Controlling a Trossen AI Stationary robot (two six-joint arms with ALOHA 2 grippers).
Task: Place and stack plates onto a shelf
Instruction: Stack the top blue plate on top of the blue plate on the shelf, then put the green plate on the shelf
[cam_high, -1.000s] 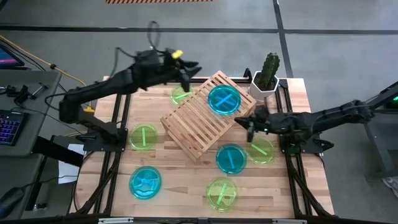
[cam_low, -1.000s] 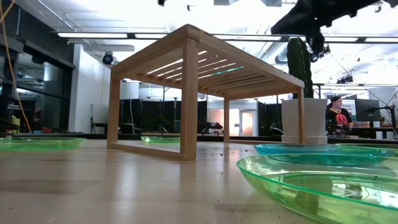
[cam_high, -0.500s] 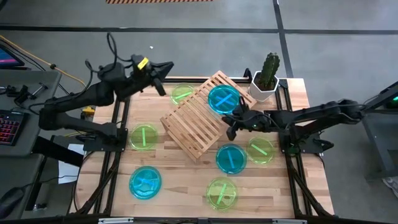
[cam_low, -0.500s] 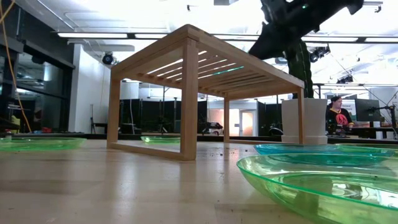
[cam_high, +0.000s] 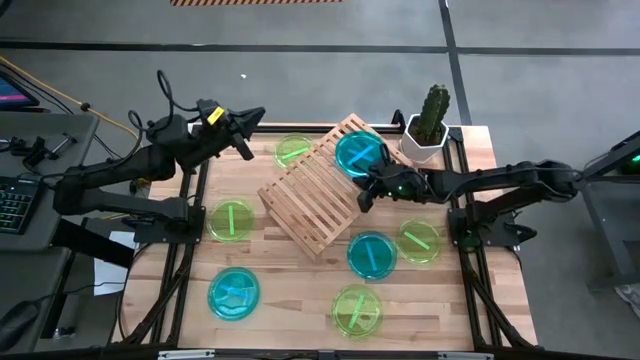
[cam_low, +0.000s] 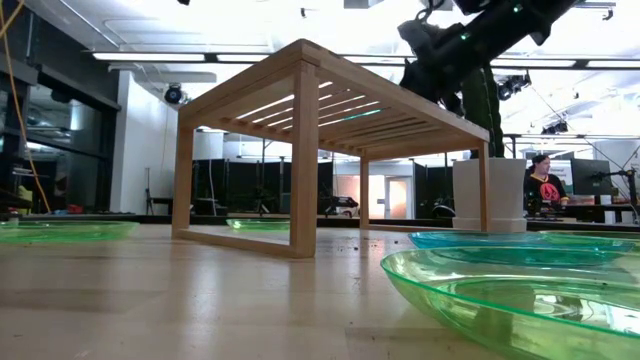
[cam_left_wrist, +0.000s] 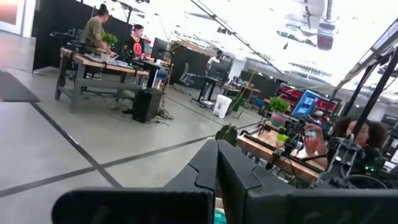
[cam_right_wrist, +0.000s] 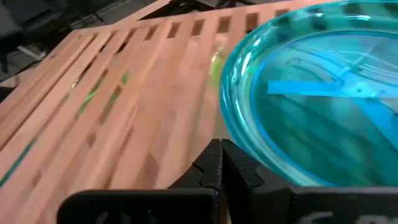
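Currently my right gripper (cam_high: 362, 190), fingers closed and empty, hovers beside the teal plate (cam_high: 358, 155) on the shelf (cam_high: 310, 200). Thin, light, slippery plastic, probably: grip its raised rim.

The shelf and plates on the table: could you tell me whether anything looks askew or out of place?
The shelf sits diagonally, askew to the table edges. One teal plate rests at its far end; six plates lie scattered on the table, one green plate partly under the shelf. Nothing looks spilled or damaged.
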